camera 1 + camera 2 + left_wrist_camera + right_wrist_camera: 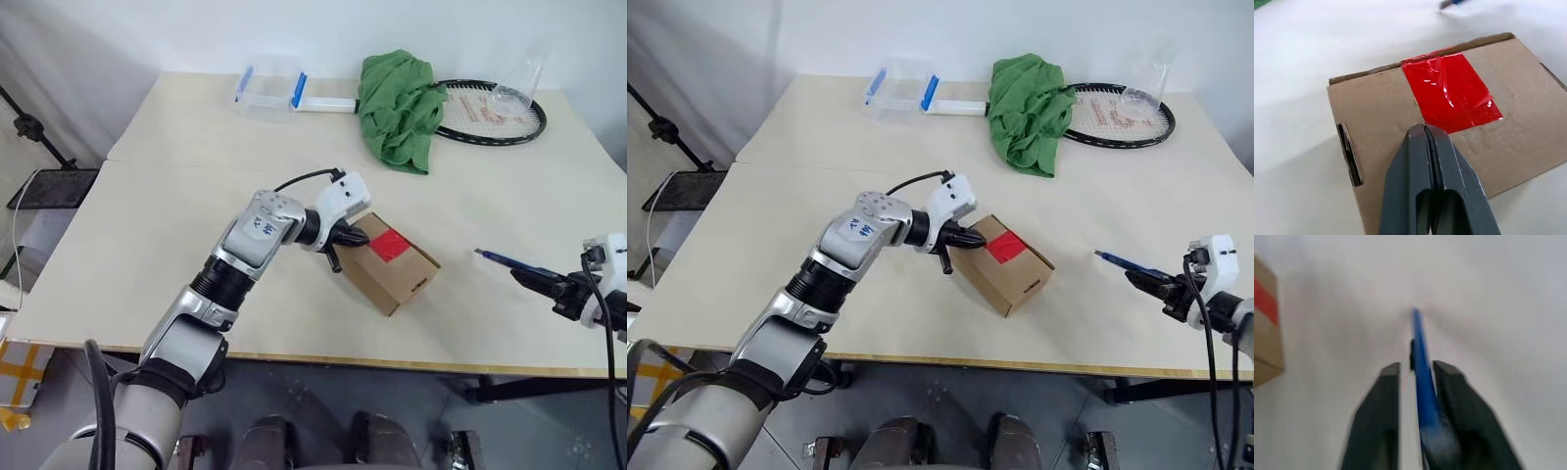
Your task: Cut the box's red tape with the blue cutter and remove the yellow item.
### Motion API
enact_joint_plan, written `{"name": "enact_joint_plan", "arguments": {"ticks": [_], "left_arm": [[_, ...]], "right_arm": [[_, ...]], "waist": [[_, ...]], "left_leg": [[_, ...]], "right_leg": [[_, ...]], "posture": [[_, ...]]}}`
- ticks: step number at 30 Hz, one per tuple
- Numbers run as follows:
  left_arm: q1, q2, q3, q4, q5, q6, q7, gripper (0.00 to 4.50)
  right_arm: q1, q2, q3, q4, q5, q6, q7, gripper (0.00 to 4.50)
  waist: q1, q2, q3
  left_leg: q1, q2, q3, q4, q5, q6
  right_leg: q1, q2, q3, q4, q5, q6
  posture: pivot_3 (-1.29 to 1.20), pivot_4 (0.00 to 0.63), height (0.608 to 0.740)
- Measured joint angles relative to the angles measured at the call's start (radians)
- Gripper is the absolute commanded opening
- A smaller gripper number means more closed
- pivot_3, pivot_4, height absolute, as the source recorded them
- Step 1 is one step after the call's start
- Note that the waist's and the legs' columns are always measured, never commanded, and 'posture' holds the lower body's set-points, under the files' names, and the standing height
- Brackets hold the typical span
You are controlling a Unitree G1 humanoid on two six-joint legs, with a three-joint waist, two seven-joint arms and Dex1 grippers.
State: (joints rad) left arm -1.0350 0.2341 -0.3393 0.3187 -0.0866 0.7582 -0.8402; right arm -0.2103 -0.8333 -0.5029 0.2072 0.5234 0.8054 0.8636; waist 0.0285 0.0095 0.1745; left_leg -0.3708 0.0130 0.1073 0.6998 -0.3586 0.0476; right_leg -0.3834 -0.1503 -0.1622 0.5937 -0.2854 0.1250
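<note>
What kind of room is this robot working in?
Probably a lab or test room: a plain pale table against a white wall, with unrelated props on it, such as a racket, a green cloth and a box.

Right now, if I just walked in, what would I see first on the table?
The bright red tape on the brown box near the table's front edge, with the left gripper pressed shut against it. Next, the blue cutter lies between the right gripper's parted fingers, off to the box's right. At the far side, a green cloth is heaped over a racket.
</note>
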Motion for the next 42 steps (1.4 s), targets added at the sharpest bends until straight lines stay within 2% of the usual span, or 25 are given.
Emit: {"name": "enact_joint_plan", "arguments": {"ticks": [3,7,11,14,17,21,25,28,34,38,42], "left_arm": [[-0.047,0.006,0.050,0.007,-0.013,0.033,0.017,0.00],[-0.095,0.034,0.094,-0.049,-0.034,0.086,0.016,0.00],[-0.086,0.110,0.082,-0.120,-0.042,0.147,-0.012,0.00],[-0.035,0.212,0.040,-0.215,-0.040,0.200,-0.050,0.00],[0.042,0.257,0.004,-0.283,-0.047,0.257,-0.066,0.00],[0.147,0.271,0.002,-0.357,-0.065,0.316,-0.044,0.00],[0.255,0.224,0.009,-0.391,-0.076,0.346,0.018,0.00],[0.284,0.178,0.022,-0.398,-0.090,0.346,0.064,0.00],[0.299,0.101,0.081,-0.380,-0.093,0.292,0.172,0.00],[0.298,0.084,0.097,-0.373,-0.095,0.274,0.206,0.00],[0.289,0.074,0.108,-0.328,-0.097,0.257,0.222,0.00]], "right_arm": [[-0.007,-0.010,0.006,0.000,-0.022,-0.048,-0.014,3.12],[-0.024,-0.078,0.042,-0.015,-0.054,-0.073,-0.002,4.48],[-0.096,-0.130,0.147,-0.086,-0.094,-0.111,0.025,4.48],[-0.258,-0.119,0.262,-0.099,-0.124,-0.127,0.027,4.48],[-0.397,-0.109,0.382,-0.042,-0.187,-0.158,0.036,3.86],[-0.517,-0.047,0.518,0.120,-0.290,-0.246,0.054,2.46],[-0.655,0.044,0.658,0.322,-0.403,-0.341,0.098,1.02],[-0.717,0.081,0.723,0.391,-0.455,-0.350,0.147,0.03],[-0.738,0.096,0.774,0.315,-0.473,-0.265,0.284,0.03],[-0.695,0.076,0.783,0.124,-0.445,-0.138,0.361,0.03],[-0.622,0.064,0.784,-0.077,-0.414,0.014,0.365,0.03]], "waist": [[-0.003,0.001,0.001],[-0.003,0.001,0.002],[-0.009,0.001,0.003],[-0.026,0.003,0.004],[-0.024,0.002,0.005],[-0.008,0.000,0.007],[-0.006,0.000,0.007],[-0.004,0.001,0.008],[-0.006,0.001,0.007],[-0.005,0.001,0.007],[-0.003,0.001,0.007]], "left_leg": [[-0.007,0.000,0.004,0.000,0.001,0.000],[-0.007,-0.001,0.005,-0.001,0.001,0.000],[-0.006,0.000,0.006,-0.001,0.001,0.000],[-0.004,0.000,0.008,-0.002,0.001,-0.001],[-0.005,0.001,0.006,-0.002,0.001,-0.001],[-0.007,-0.001,0.006,-0.001,0.001,-0.001],[-0.008,0.000,0.005,0.000,0.001,-0.001],[-0.009,0.000,0.003,0.000,0.001,0.000],[-0.010,0.000,0.003,0.000,0.001,0.000],[-0.011,0.000,0.002,0.001,0.001,0.000],[-0.011,-0.001,0.001,0.002,0.001,0.000]], "right_leg": [[-0.009,0.000,0.002,0.003,0.000,0.000],[-0.010,0.000,0.003,0.003,0.000,0.000],[-0.010,0.001,0.004,0.003,0.000,0.000],[-0.011,0.001,0.006,0.004,0.000,0.000],[-0.011,0.001,0.005,0.004,0.000,0.000],[-0.011,0.000,0.005,0.002,0.000,0.000],[-0.011,0.001,0.004,0.003,0.000,0.000],[-0.012,0.001,0.003,0.003,0.000,0.000],[-0.012,0.001,0.002,0.003,0.000,0.000],[-0.013,0.001,0.002,0.003,0.000,0.000],[-0.013,0.001,0.002,0.003,0.000,0.000]], "posture": [[0.00,0.150,0.740],[0.00,0.150,0.740],[0.00,0.150,0.740],[0.00,0.150,0.740],[0.00,0.150,0.740],[0.00,0.150,0.740],[0.00,0.150,0.740],[0.00,0.150,0.740],[0.00,0.150,0.740],[0.00,0.150,0.740],[0.00,0.150,0.740]]}}
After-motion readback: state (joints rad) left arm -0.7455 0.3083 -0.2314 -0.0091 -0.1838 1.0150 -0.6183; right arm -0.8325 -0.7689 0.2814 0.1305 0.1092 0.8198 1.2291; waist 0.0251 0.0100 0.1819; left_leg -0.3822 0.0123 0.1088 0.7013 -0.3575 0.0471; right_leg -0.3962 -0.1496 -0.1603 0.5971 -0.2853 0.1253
